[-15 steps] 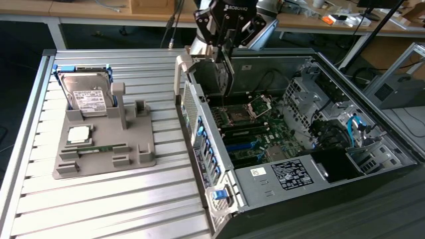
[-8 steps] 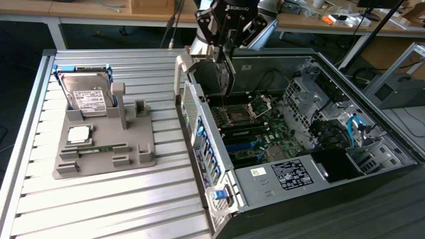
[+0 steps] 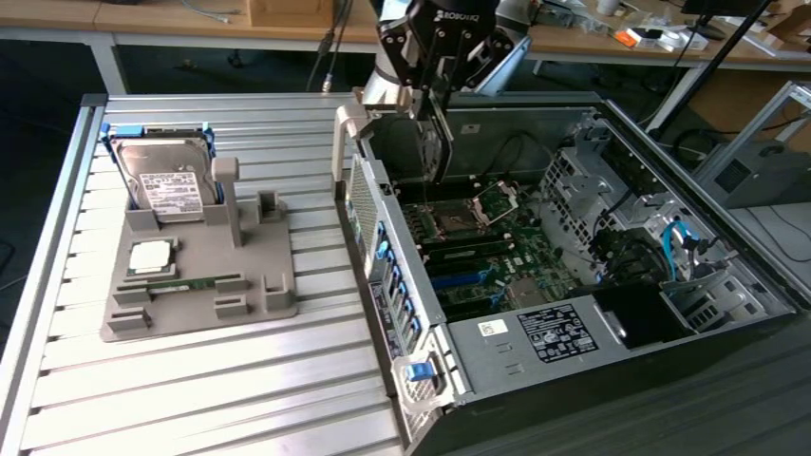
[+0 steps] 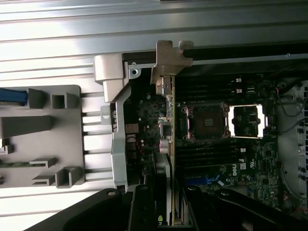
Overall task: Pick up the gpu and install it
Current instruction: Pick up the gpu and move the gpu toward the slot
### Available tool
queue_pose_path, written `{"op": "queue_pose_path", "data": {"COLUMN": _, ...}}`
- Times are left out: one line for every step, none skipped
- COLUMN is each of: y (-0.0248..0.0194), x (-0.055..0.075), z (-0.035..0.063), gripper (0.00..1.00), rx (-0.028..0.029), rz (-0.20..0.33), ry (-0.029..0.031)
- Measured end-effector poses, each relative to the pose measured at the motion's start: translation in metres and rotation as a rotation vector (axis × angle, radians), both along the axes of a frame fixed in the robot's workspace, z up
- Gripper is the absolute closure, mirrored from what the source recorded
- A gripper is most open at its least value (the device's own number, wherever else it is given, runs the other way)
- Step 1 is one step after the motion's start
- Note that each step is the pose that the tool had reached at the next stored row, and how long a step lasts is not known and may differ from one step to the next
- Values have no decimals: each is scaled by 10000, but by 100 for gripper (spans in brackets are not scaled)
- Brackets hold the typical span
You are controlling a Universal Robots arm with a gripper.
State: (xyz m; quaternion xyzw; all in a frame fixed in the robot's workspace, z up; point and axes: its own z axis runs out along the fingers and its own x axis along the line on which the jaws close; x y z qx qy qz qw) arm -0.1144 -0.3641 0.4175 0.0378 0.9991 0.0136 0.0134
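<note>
the black two-fingered gripper (image 4: pixel 168 211) is clenched on the upper edge of the gpu (image 4: pixel 171 130), a thin green-brown circuit card with a silver end bracket, hanging upright over the open silver-and-black computer case (image 3: pixel 380 237). beyond it lies the dark green motherboard (image 4: pixel 240 159). to seat it well, i judge: hold the card plumb, bracket toward the case's rear wall, lower edge lined along the slot.

gpu (image 3: pixel 439 142) | we see a thin flat card, edge-on, silver bracket (image 4: pixel 163 84) at one end | upright, long side vertical, lifted clear | upper middle of the exterior frame, inside the open computer case (image 3: pixel 360 204) opening
</note>
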Motion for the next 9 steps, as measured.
{"op": "queue_pose_path", "data": {"y": 0, "x": 5, "z": -1, "gripper": 73, "rx": 0, "rz": 0, "ry": 0}}
{"op": "queue_pose_path", "data": {"y": 0, "x": 15, "z": -2, "gripper": 73, "rx": -1, "rz": 0, "ry": -1}}
{"op": "queue_pose_path", "data": {"y": 0, "x": 25, "z": -4, "gripper": 73, "rx": -2, "rz": 0, "ry": 0}}
{"op": "queue_pose_path", "data": {"y": 0, "x": 31, "z": -5, "gripper": 73, "rx": -2, "rz": 1, "ry": 0}}
{"op": "queue_pose_path", "data": {"y": 0, "x": 39, "z": -6, "gripper": 73, "rx": -2, "rz": 1, "ry": 0}}
{"op": "queue_pose_path", "data": {"y": 0, "x": 46, "z": -7, "gripper": 73, "rx": -3, "rz": 1, "ry": 0}}
{"op": "queue_pose_path", "data": {"y": 0, "x": 54, "z": -8, "gripper": 73, "rx": -3, "rz": 1, "ry": 0}}
{"op": "queue_pose_path", "data": {"y": 0, "x": 59, "z": -9, "gripper": 73, "rx": -3, "rz": 0, "ry": 0}}
{"op": "queue_pose_path", "data": {"y": 0, "x": 68, "z": -10, "gripper": 73, "rx": -4, "rz": 0, "ry": 0}}
